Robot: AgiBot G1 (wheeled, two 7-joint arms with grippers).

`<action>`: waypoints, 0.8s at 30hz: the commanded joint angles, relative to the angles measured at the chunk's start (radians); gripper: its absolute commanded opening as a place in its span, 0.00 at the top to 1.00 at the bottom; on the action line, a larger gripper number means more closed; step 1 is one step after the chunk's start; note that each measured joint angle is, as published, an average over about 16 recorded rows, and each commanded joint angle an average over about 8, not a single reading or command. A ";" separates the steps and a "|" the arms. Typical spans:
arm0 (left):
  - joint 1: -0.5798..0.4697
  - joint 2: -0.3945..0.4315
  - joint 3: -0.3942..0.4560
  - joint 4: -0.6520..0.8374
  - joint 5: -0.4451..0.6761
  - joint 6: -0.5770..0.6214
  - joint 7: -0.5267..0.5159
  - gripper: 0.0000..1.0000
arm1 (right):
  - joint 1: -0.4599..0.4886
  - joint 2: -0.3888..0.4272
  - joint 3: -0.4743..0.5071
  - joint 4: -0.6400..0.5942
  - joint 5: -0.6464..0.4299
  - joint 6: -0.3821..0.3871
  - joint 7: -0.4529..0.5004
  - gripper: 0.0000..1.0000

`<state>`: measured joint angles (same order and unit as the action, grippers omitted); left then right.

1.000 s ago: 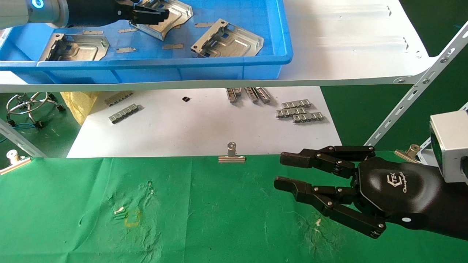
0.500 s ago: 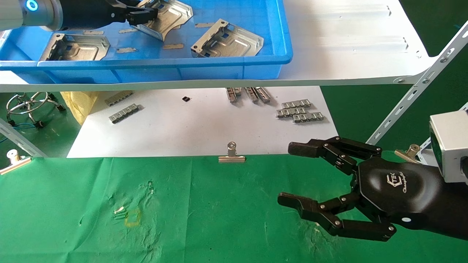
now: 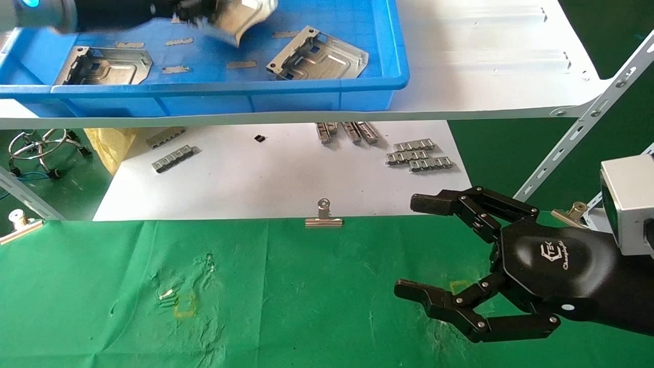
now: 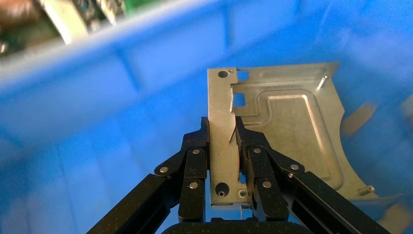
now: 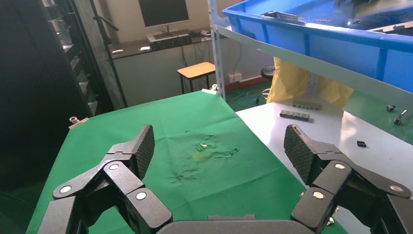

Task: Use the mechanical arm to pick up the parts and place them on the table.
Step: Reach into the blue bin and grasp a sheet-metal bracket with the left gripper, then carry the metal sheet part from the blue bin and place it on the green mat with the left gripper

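Note:
My left gripper (image 3: pixel 199 10), a black jointed hand, is near the middle inside the blue bin (image 3: pixel 327 99). It is shut on the edge of a silver sheet-metal part (image 3: pixel 245 18) and holds it raised and tilted above the bin floor. The left wrist view shows the fingers (image 4: pixel 195 161) clamped on that part (image 4: pixel 287 122). Two more parts lie in the bin, one at the left (image 3: pixel 104 65) and one at the right (image 3: pixel 319 55). My right gripper (image 3: pixel 414 247) is wide open and empty, high over the right side of the green table (image 3: pixel 306 306); it also shows in the right wrist view (image 5: pixel 220 144).
The bin stands on a white shelf board (image 3: pixel 485 61) with a slanted metal brace (image 3: pixel 587 117) at the right. Below it, a white sheet (image 3: pixel 281 174) carries ridged grey strips (image 3: pixel 419 155). A binder clip (image 3: pixel 323 217) grips the cloth's far edge. Small tan strips lie in the bin.
My left gripper has closed on the part and begun to lift it. My right gripper's fingers have spread wider apart.

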<state>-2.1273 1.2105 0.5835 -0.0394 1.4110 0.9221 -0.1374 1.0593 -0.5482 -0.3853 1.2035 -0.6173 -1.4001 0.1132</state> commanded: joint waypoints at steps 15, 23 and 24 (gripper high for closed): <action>0.059 -0.153 -0.105 -0.124 -0.182 0.559 0.236 1.00 | 0.000 0.000 0.000 0.000 0.000 0.000 0.000 0.00; 0.247 -0.278 -0.074 -0.410 -0.348 0.689 0.339 1.00 | 0.000 0.000 0.000 0.000 0.000 0.000 0.000 0.00; 0.278 -0.305 -0.060 -0.465 -0.378 0.688 0.343 1.00 | 0.000 0.000 0.000 0.000 0.000 0.000 0.000 0.00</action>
<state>-1.8501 0.8894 0.5310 -0.4962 1.0318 1.6039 0.2140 1.0593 -0.5482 -0.3853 1.2035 -0.6173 -1.4001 0.1132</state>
